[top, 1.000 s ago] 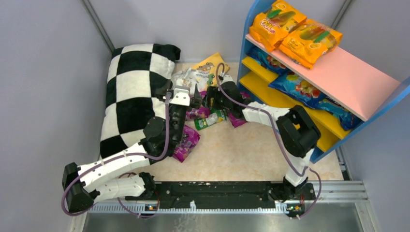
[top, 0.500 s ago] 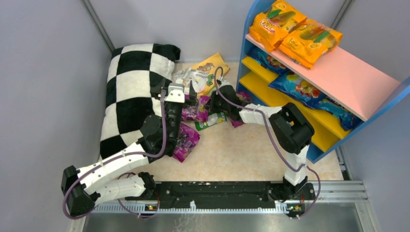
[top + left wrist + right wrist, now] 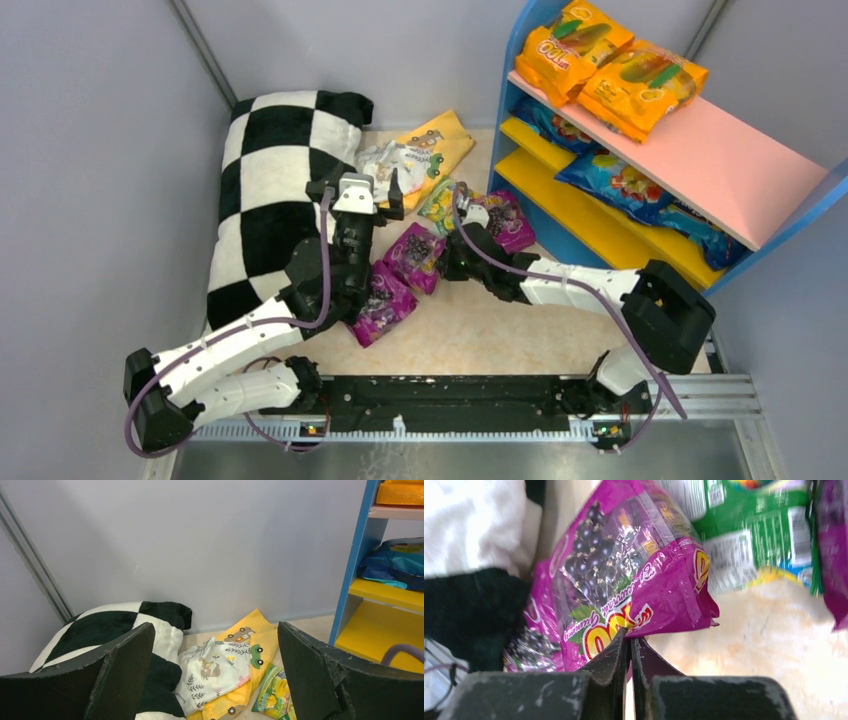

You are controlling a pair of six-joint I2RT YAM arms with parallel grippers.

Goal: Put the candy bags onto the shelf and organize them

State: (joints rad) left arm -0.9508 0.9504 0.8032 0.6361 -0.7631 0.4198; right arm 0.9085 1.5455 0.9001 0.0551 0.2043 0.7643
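The right gripper (image 3: pixel 630 639) is clamping a purple candy bag (image 3: pixel 624 580), while orange bags (image 3: pixel 640 85) are already lying on the shelf (image 3: pixel 700 150) to its right and a green bag (image 3: pixel 749 525) is waiting beside it.

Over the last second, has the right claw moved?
Yes. In the top view the right claw has drawn back nearward, away from the shelf, and now pinches a purple candy bag.

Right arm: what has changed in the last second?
The right gripper closed on the edge of a purple candy bag and drew back toward its base, pulling the bag along. The left gripper stayed open; the shelf looks unchanged.
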